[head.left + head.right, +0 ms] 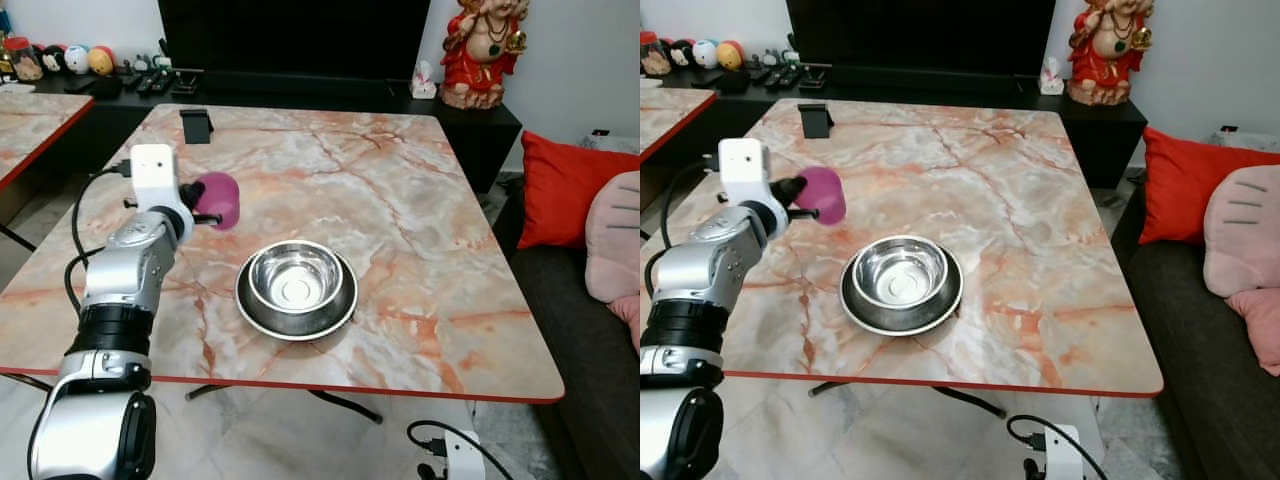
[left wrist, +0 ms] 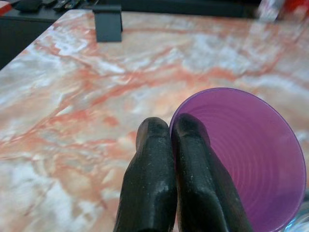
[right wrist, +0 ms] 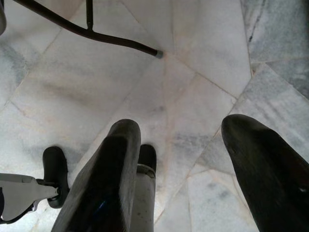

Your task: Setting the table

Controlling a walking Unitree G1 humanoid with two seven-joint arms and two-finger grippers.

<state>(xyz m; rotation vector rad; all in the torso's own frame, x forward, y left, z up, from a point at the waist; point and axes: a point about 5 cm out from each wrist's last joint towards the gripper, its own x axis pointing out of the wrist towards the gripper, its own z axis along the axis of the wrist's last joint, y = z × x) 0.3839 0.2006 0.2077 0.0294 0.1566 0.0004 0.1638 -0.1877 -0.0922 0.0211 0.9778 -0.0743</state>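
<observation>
Left wrist view shows the left tool (image 2: 171,140) pinching the near rim of a purple cup (image 2: 251,154), one finger inside and one outside. At left-center of the left eye view the cup is above the marble bench (image 1: 400,200), up-left of a steel bowl (image 1: 296,288). The right tool (image 3: 188,145) hangs wide apart above the floor (image 3: 193,38).

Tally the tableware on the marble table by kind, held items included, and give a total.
Steel bowl: 1
Steel plate, under the bowl: 1
Purple cup, pinched at its rim by the left gripper: 1
Total: 3
</observation>
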